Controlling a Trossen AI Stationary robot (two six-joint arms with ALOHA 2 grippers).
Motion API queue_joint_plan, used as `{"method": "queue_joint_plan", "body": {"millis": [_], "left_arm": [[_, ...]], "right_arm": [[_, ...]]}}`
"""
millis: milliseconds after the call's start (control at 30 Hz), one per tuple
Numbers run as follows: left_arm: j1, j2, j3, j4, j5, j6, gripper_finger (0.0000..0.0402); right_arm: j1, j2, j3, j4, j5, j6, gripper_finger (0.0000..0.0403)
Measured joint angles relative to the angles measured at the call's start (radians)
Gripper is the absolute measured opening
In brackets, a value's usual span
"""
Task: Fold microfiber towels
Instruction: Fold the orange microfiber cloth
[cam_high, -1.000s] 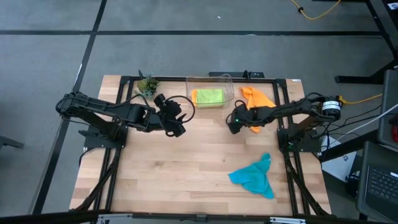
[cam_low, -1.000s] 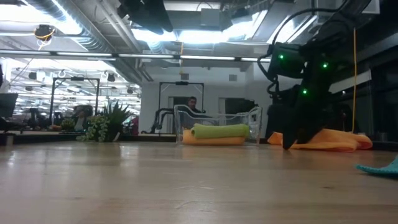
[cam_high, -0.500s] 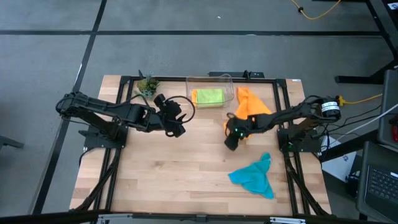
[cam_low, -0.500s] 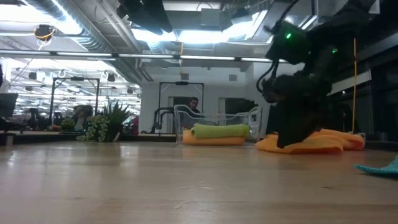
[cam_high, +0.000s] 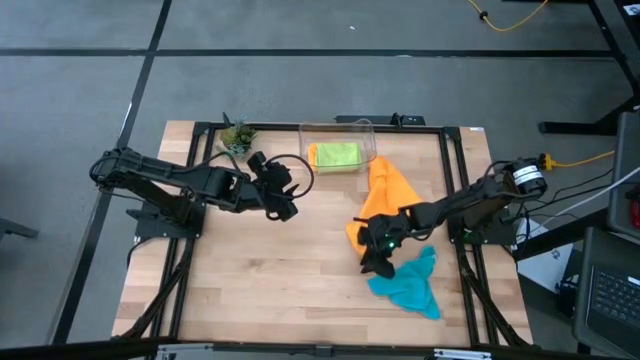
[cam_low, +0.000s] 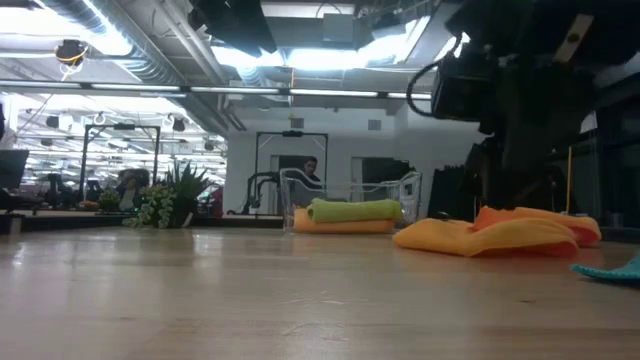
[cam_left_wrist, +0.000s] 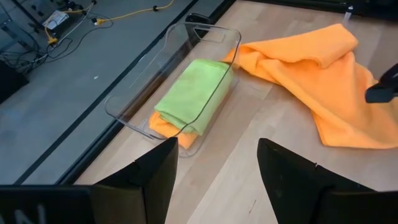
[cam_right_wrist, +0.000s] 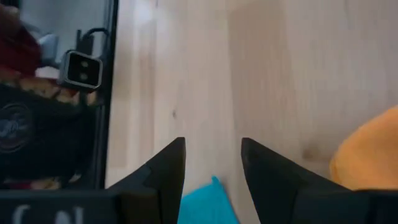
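The orange towel (cam_high: 385, 192) lies spread out on the bench (cam_high: 260, 270), stretched from the bin (cam_high: 338, 140) down to the right tool (cam_high: 376, 258). The right tool sits at the towel's near edge. Its fingers (cam_right_wrist: 163, 169) stand a little apart, with bare wood between them, and I cannot tell if they pinch the towel. The teal towel (cam_high: 408, 283) lies crumpled just beside this tool, on the side nearest the bench's front edge.

In the bin, a folded green towel (cam_left_wrist: 191, 94) rests on top of another folded orange one (cam_left_wrist: 163, 126). The bin stands behind and to the right of the left tool (cam_high: 285, 205), a little way off. The left tool is let go and holds nothing; its fingers (cam_left_wrist: 152, 176) are wide apart above the bench. A small plant (cam_high: 237, 136) stands at the back, near the left arm.
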Motion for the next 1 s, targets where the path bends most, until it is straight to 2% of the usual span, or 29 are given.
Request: {"method": "queue_joint_plan", "body": {"millis": [133, 233, 367, 467, 567, 700, 800, 867, 1000], "left_arm": [[0.0, 0.0, 0.0, -0.003, 0.0, 0.0, 0.0213], [0.0, 0.0, 0.0, -0.003, 0.0, 0.0, 0.0213], [0.0, 0.0, 0.0, -0.003, 0.0, 0.0, 0.0213], [0.0, 0.0, 0.0, -0.003, 0.0, 0.0, 0.0213], [0.0, 0.0, 0.0, -0.003, 0.0, 0.0, 0.0213], [0.0, 0.0, 0.0, -0.003, 0.0, 0.0, 0.0213], [0.0, 0.0, 0.0, -0.003, 0.0, 0.001, 0.0213], [0.0, 0.0, 0.0, -0.005, 0.0, 0.001, 0.0213], [0.0, 0.0, 0.0, -0.008, 0.0, 0.001, 0.0213]], "right_arm": [[0.026, -0.001, 0.051, -0.077, 0.158, 0.003, 0.016], [0.035, -0.002, 0.11, -0.237, 0.381, 0.049, 0.016], [0.039, -0.002, 0.154, -0.455, 0.741, 0.274, 0.016], [0.036, -0.004, 0.14, -0.563, 0.918, 0.452, 0.016], [0.016, -0.001, 0.102, -0.644, 0.976, 0.633, 0.016], [0.001, 0.04, 0.019, -0.581, 1.026, 0.761, 0.016], [0.001, 0.089, -0.013, -0.419, 1.04, 0.716, 0.016], [0.006, 0.13, -0.011, -0.3, 1.012, 0.615, 0.016], [0.064, 0.189, 0.025, -0.099, 0.868, 0.415, 0.016]]}}
